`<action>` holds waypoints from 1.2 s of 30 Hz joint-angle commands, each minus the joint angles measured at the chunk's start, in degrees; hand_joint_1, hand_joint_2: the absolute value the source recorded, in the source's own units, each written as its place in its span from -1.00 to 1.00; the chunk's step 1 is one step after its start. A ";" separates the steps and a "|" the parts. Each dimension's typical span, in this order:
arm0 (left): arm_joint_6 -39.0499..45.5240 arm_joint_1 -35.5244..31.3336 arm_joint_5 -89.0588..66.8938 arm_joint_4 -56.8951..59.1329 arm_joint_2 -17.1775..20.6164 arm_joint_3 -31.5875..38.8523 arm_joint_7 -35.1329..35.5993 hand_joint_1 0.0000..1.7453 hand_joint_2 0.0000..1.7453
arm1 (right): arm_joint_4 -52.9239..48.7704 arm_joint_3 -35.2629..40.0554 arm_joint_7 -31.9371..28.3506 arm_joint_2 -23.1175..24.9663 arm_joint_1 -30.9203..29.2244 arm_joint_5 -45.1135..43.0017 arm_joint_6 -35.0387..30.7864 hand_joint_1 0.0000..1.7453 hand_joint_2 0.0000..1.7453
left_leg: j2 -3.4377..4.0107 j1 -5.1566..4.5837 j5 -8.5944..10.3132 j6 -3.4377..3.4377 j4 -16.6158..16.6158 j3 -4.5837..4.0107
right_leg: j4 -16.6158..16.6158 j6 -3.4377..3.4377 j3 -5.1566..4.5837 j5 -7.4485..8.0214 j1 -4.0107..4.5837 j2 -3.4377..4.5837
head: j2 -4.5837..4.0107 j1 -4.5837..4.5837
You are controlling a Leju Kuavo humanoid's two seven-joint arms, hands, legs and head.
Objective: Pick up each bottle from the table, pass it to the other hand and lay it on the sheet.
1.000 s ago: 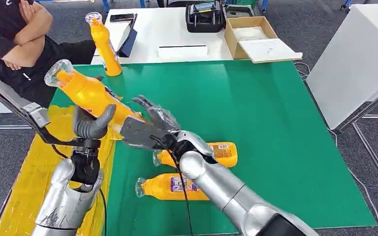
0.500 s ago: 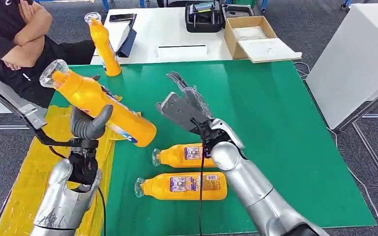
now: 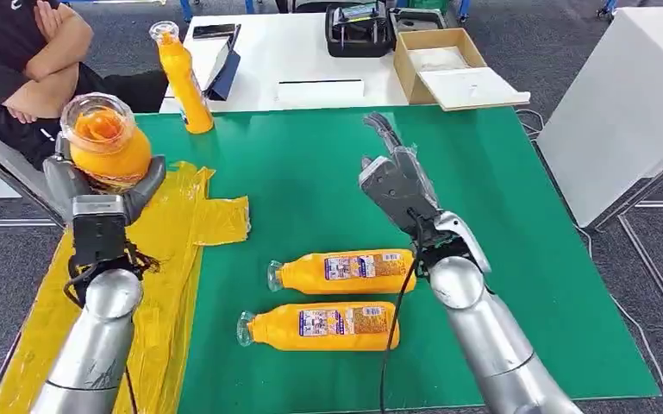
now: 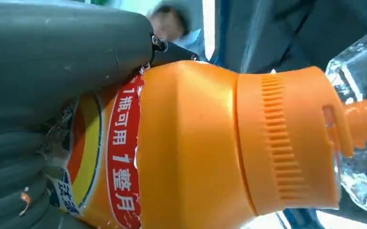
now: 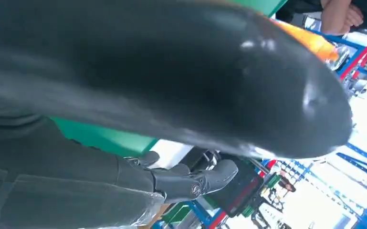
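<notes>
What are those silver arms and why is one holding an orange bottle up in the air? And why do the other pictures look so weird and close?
Those arms belong to a walking robot. The big picture comes from a camera high on its body, looking down at a green table. Its left hand holds an orange bottle above a yellow sheet. Its right hand hangs open over the table, holding nothing. Two more bottles lie on their sides, and another bottle stands at the far edge. The strange close pictures come from little cameras at each wrist, so they look turned. One shows the held bottle very near; the other shows mostly the right hand's dark fingers. A person sits at the far left.
</notes>
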 commanded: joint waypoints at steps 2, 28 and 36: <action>2.55 -0.75 -26.83 12.28 -4.80 19.49 -15.71 1.00 1.00 | 2.32 -4.65 -2.97 -6.27 -1.81 -3.74 3.35 -1.00 -1.00 | -0.05 -0.08 -0.10 -0.13 -0.03 0.38 | -0.01 0.04 0.41 -0.13 -0.06 -0.27 | 0.00 0.02; 2.55 5.44 -52.86 36.86 2.16 22.95 -5.17 1.00 1.00 | 13.15 3.03 -6.20 -4.71 -11.60 -9.07 6.06 -1.00 -1.00 | 0.17 -0.06 -0.08 -0.11 -0.08 0.26 | 0.00 0.01 0.23 -0.06 -0.04 0.04 | 0.00 0.00; 2.55 5.72 -52.29 46.37 5.41 13.19 -0.43 1.00 1.00 | 13.65 4.43 -6.17 -5.14 -11.49 -10.09 4.76 -1.00 -1.00 | 0.03 -0.06 -0.06 -0.11 -0.08 0.23 | 0.01 0.02 0.23 -0.08 -0.04 -0.11 | 0.00 0.02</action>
